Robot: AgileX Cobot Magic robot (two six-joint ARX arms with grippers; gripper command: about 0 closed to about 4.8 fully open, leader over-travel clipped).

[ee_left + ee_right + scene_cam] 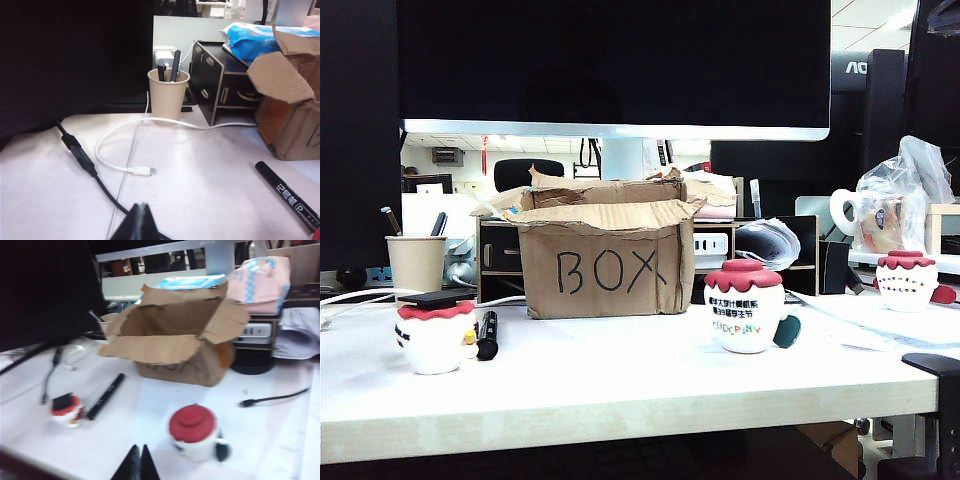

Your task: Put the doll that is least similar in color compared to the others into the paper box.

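Observation:
The doll shows in no view. The paper box point(605, 265) stands at the middle of the table with "BOX" on its front and its torn flaps open; it also appears in both wrist views as the box point(295, 125) and the box point(175, 340), and the part of its inside that shows is bare cardboard. My left gripper point(142, 206) is shut and empty above the table, left of the box. My right gripper point(139, 447) is shut and empty, hanging in front of the box near a white red-topped doll point(195, 432).
Three white red-topped dolls stand on the table: left point(433, 335), middle point(744, 305), far right point(907, 280). A black marker point(487, 335) lies beside the left one. A paper cup point(168, 95), a black drawer unit point(220, 85) and cables point(120, 165) are behind.

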